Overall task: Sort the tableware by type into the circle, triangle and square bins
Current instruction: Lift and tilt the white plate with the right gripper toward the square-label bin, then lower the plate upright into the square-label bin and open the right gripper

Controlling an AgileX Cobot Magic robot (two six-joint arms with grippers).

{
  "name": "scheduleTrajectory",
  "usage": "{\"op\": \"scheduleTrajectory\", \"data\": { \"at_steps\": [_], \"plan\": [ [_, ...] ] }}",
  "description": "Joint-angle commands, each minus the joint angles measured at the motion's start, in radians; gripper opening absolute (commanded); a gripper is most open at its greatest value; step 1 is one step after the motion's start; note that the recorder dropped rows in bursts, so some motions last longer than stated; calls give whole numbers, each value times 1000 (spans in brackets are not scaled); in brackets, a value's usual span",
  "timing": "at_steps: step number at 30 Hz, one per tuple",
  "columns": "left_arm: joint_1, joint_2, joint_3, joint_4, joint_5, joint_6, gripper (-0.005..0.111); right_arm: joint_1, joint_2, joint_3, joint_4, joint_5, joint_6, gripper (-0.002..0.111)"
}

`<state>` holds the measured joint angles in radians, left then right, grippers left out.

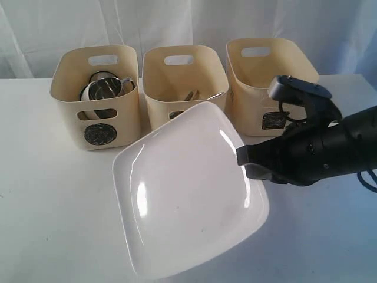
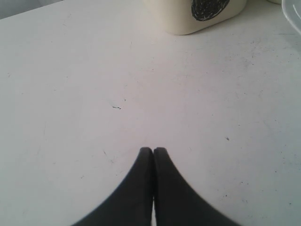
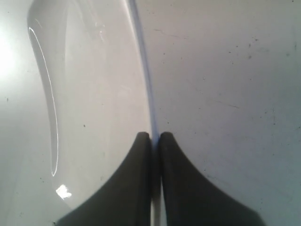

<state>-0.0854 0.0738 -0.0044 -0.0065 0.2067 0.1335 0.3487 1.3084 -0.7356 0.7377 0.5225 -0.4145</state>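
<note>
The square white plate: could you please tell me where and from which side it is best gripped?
By the thin rim at its right edge, coming from the right: the plate is too wide and shallow for the jaws anywhere else. The right gripper is shut on that rim.

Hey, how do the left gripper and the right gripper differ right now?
1. The left gripper holds nothing, its fingers pressed together; the right gripper has its fingers shut on the rim of the white square plate.
2. The left gripper is over bare table near the circle-marked bin; the right gripper is at the plate's edge, in front of the bins.

Both have black fingers, closed.
</note>
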Motion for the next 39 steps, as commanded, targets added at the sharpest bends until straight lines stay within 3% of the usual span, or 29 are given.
{"op": "scheduleTrajectory", "data": {
  "at_steps": [1,16,39],
  "plan": [
    [3,-5,4,-2,6,-2,0,-1,-48,-2,21,-7,-2,0],
    [3,-5,4,-2,4,-2,0,-14,-127,-26,20,-23,-2,0],
    [3,-5,4,-2,6,-2,0,-283,-52,-359,-79,45,-38,0]
  ]
}}
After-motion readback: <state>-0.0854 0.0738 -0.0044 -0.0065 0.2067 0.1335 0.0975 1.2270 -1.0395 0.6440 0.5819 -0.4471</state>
